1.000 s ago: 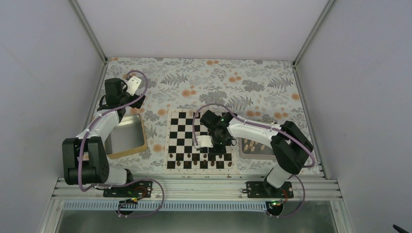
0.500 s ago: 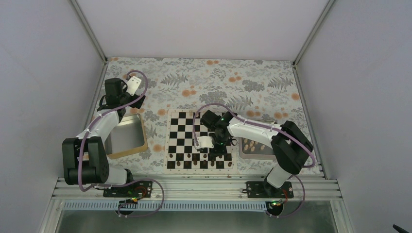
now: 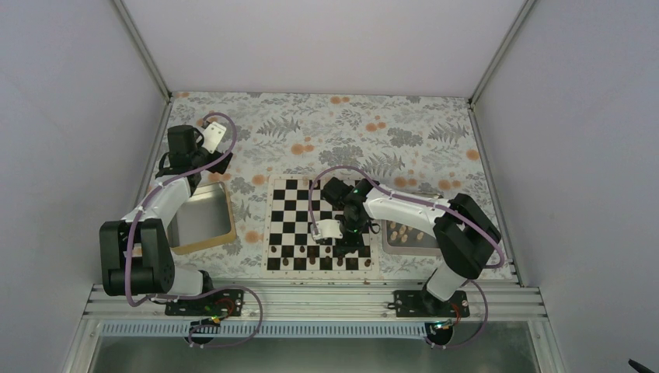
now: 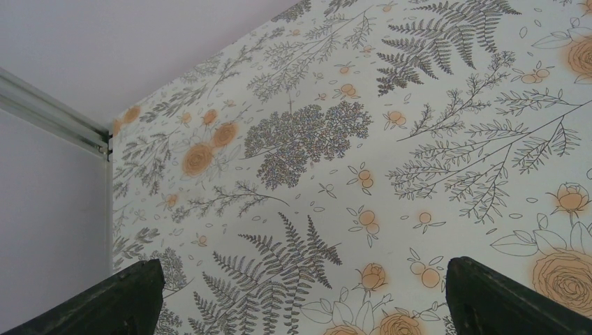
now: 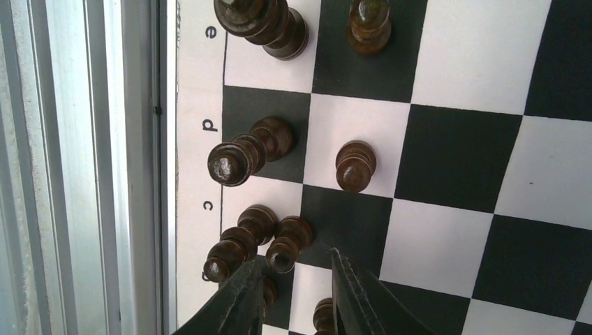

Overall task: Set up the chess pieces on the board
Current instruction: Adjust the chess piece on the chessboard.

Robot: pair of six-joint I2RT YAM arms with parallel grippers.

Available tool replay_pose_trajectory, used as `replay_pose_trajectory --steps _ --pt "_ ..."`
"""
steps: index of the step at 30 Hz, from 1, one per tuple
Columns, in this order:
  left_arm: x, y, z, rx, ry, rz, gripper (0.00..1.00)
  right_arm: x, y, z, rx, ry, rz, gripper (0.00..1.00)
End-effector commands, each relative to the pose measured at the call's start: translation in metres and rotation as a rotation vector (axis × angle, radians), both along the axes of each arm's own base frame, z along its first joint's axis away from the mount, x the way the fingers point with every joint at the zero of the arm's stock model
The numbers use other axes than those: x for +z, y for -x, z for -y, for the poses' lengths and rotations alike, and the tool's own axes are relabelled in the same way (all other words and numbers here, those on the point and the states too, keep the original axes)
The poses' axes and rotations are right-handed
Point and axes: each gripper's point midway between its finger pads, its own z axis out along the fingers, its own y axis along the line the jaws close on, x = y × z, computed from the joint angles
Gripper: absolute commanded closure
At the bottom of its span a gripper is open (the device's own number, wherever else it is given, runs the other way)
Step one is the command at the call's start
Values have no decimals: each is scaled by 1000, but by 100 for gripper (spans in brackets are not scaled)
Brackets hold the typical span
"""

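The board (image 3: 295, 221) lies in the middle of the table, with dark brown chessmen (image 3: 311, 261) along its near rows. Pale tan chess pieces (image 3: 402, 231) lie in the steel tray to its right. My right gripper (image 3: 343, 249) hangs over the board's near right part. In the right wrist view the right gripper (image 5: 294, 260) is open by a narrow gap. A dark pawn (image 5: 287, 241) on the board (image 5: 454, 160) stands just past its left fingertip, untouched by the other finger. My left gripper (image 3: 221, 151) is open at the far left; in its wrist view the left gripper (image 4: 300, 300) holds nothing.
A wood-rimmed steel tray (image 3: 225, 203) sits under the left arm. The right tray (image 3: 423, 249) touches the board's right side. More dark pieces (image 5: 237, 157) stand close together on the c, d and e files. An aluminium rail (image 5: 70, 167) borders the board's near edge.
The right gripper has crept slightly toward the board's near edge. The left arm has not moved.
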Motion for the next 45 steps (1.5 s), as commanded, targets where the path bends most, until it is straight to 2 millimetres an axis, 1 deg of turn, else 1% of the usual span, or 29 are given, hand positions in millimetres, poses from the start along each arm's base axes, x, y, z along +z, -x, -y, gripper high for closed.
replay_pose_trajectory --steps 1,2,4,8,20,28,32,39,45 --pt "0 -2 -1 -8 -6 0 0 -2 8 -2 17 -10 -29 72" --pt "0 -2 -1 -9 -6 0 0 -2 8 -3 18 -12 -30 72" --pt "0 -2 -1 -9 -7 0 0 -10 10 -1 21 11 -52 72" --pt "-1 -2 -1 -8 -6 -3 0 -14 12 0 22 21 -64 72" --pt "-1 -2 -1 -9 -7 -4 0 -19 15 -2 25 20 -77 71" --pt "-3 -2 -1 -8 -6 -7 0 -23 11 -2 24 20 -51 72" --pt "-3 -2 -1 -8 -6 -7 0 -23 9 -4 23 14 -42 75" --pt "-4 -2 -1 -11 -7 -10 0 -23 6 -3 18 16 -20 86" --pt "-2 -3 -1 -10 -5 -7 0 -18 -4 0 -5 23 41 88"
